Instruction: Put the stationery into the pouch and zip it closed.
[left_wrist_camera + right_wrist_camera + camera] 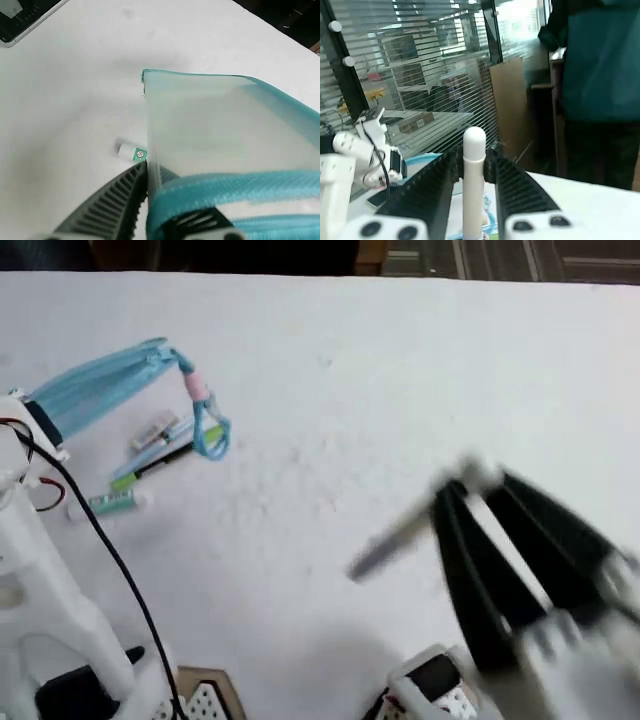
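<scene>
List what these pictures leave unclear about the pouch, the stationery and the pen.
- The pen: blurred in the high view; in the right wrist view the picture's edge cuts off its lower end, between the right gripper's fingers.
- The stationery beside the pouch: too small in the high view to name each piece.
- What the pouch contains: its hazy wall in the left wrist view, clamped in the left gripper, shows nothing certain.

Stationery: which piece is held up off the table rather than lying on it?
The white pen, gripped in the right hand above the table; the others lie flat beside the blue pouch.
</scene>
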Robot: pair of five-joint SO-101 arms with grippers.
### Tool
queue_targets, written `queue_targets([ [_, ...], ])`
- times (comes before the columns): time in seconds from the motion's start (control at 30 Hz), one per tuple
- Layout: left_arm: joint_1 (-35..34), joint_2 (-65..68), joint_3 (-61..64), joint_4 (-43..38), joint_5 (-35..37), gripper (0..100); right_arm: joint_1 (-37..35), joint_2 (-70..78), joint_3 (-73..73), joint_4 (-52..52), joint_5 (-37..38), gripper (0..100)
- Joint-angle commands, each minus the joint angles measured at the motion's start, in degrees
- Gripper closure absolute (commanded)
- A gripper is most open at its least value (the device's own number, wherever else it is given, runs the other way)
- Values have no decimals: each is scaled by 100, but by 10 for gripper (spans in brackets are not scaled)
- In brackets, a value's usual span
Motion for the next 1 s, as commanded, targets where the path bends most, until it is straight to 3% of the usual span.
queue_targets([
  [0.0, 48, -171, -167, -26, 35, 978, -40, -971, 1952, 84, 220, 981],
  [0.23, 48, -198, -167, -35, 26, 978, -40, -3055, 5802, -1385, 220, 981],
  [0.57, 48, -198, -167, -35, 18, 978, -268, -4901, 10462, -6343, 255, 981],
  [0.77, 48, -198, -167, -35, 18, 978, -338, -4207, 10980, -9244, 308, 981],
  [0.97, 48, -198, -167, -18, 18, 978, -400, -2308, 9538, -11046, 642, 981],
])
